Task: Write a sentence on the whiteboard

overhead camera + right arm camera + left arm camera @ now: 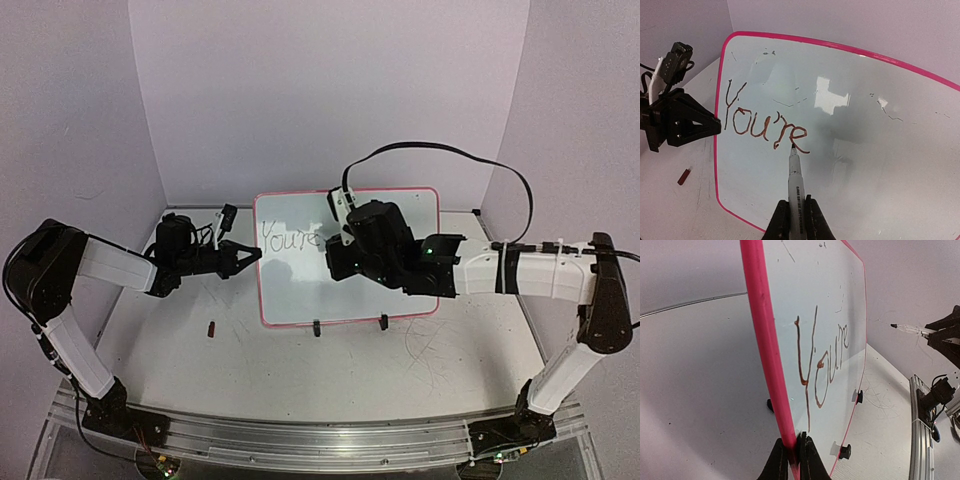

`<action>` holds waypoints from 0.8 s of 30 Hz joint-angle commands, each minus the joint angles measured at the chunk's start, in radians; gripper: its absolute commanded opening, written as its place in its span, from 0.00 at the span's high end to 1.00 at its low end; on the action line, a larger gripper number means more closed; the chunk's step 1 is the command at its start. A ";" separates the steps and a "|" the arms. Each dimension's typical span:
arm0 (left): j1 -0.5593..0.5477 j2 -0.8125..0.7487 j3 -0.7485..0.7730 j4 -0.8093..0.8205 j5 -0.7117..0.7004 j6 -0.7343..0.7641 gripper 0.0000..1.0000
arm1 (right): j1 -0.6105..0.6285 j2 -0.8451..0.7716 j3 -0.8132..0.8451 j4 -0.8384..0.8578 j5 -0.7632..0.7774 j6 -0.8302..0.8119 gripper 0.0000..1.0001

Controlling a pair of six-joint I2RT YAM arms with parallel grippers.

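The whiteboard [300,290] stands on the table, pink-framed and leaning back. The sentence [288,240] on it reads "You're" in dark strokes near its upper left [765,127]. My left gripper [256,254] is shut on the whiteboard's left frame edge [785,430], one finger on each face. My right gripper [796,212] is shut on a white marker [795,175], whose black tip points at the final "e". In the left wrist view the marker [910,330] hangs a little off the whiteboard face [840,300].
A small red-brown cap [212,327] lies on the table left of the board. Two black clip feet [316,327] hold the board's lower edge. Scribble marks [430,360] cover the tabletop at right. A black cable [440,150] arcs above the right arm.
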 commanded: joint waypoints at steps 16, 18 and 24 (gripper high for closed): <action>-0.019 0.008 0.030 -0.060 -0.080 0.093 1.00 | -0.039 -0.009 -0.013 -0.006 0.008 0.034 1.00; -0.020 0.007 0.030 -0.062 -0.081 0.093 1.00 | -0.042 -0.011 -0.016 -0.006 0.009 0.034 1.00; -0.019 0.003 0.031 -0.066 -0.081 0.096 1.00 | -0.048 -0.009 -0.017 -0.006 0.007 0.031 1.00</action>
